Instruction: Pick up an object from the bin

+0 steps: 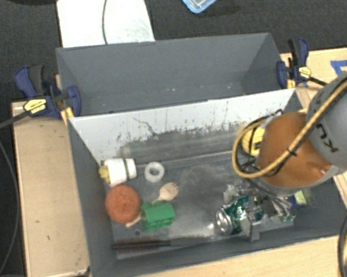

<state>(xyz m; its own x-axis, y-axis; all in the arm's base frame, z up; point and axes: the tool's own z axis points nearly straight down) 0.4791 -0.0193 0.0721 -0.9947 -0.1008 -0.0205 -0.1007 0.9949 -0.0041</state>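
My gripper [257, 208] is low in the bin's front right corner, under the arm's orange cover. The green and silver on its left side is its own circuit board and metal parts. The gripper's body hides its jaws, and I cannot tell whether it holds anything.
At the bin's left lie a white cap with a yellow end [119, 169], a small white ring [154, 171], an orange-red ball [123, 203], a green block [158, 215] and a beige wooden piece [168, 192]. A thin black stick [151, 245] lies along the front wall.
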